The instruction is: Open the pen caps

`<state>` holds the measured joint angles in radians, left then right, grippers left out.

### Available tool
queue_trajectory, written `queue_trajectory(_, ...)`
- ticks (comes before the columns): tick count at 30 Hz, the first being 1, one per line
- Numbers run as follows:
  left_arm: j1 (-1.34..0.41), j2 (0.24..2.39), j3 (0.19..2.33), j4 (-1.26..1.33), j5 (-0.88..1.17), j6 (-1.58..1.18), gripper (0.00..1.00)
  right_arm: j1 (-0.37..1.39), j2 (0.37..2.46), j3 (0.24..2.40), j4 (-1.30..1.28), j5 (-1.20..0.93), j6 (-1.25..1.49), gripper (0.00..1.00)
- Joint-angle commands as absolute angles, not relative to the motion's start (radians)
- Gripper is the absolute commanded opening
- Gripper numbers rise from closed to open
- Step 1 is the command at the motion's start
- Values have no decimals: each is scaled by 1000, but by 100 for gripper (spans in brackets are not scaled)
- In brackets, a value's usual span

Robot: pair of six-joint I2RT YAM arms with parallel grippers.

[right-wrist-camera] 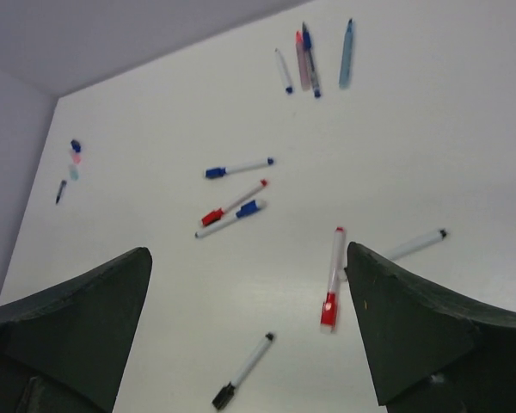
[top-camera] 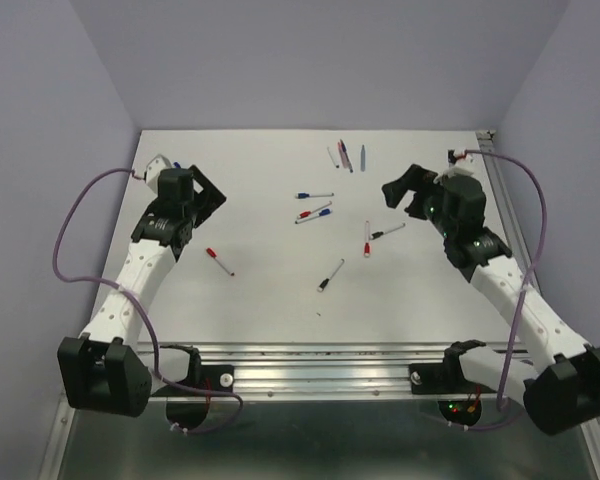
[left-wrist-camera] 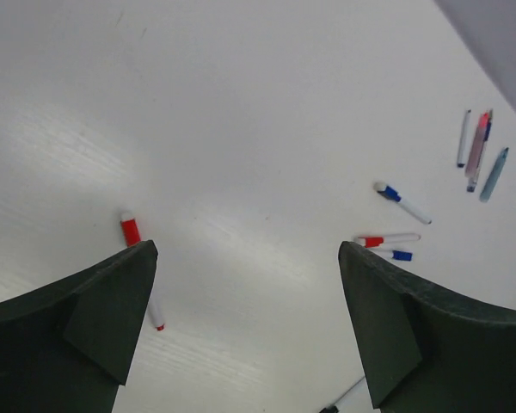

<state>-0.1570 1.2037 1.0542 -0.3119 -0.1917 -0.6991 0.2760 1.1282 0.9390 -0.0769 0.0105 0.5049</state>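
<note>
Several slim white pens lie scattered on the white table [top-camera: 270, 300]. A pen with a red cap [top-camera: 211, 254] lies near my left gripper [top-camera: 208, 196], which is open and empty above the table. In the left wrist view the red cap [left-wrist-camera: 131, 231] shows beside the left finger [left-wrist-camera: 86, 318]. My right gripper [top-camera: 398, 191] is open and empty. In the right wrist view [right-wrist-camera: 248, 254] a red cap [right-wrist-camera: 328, 311] and a black cap [right-wrist-camera: 224, 396] lie below it. Blue-capped [right-wrist-camera: 215, 172] and red-capped [right-wrist-camera: 211, 217] pens lie farther off.
A cluster of pens [top-camera: 346, 155] lies at the back of the table. Small loose blue and pink pieces [right-wrist-camera: 76, 152] lie at the far left edge. Purple walls enclose the table on three sides. A metal rail [top-camera: 320, 365] runs along the near edge.
</note>
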Motion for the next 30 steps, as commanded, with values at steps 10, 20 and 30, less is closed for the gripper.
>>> queue_trajectory(10, -160, 1112, 730, -316, -245, -791, 99, 472, 825, 442, 100, 26, 758, 100)
queue_trajectory(20, -160, 1328, 753, -236, -265, -837, 89, 474, 831, 422, 95, 75, 756, 100)
queue_trajectory(30, -160, 1497, 808, -230, -301, -845, 72, 474, 812, 411, 80, 101, 755, 100)
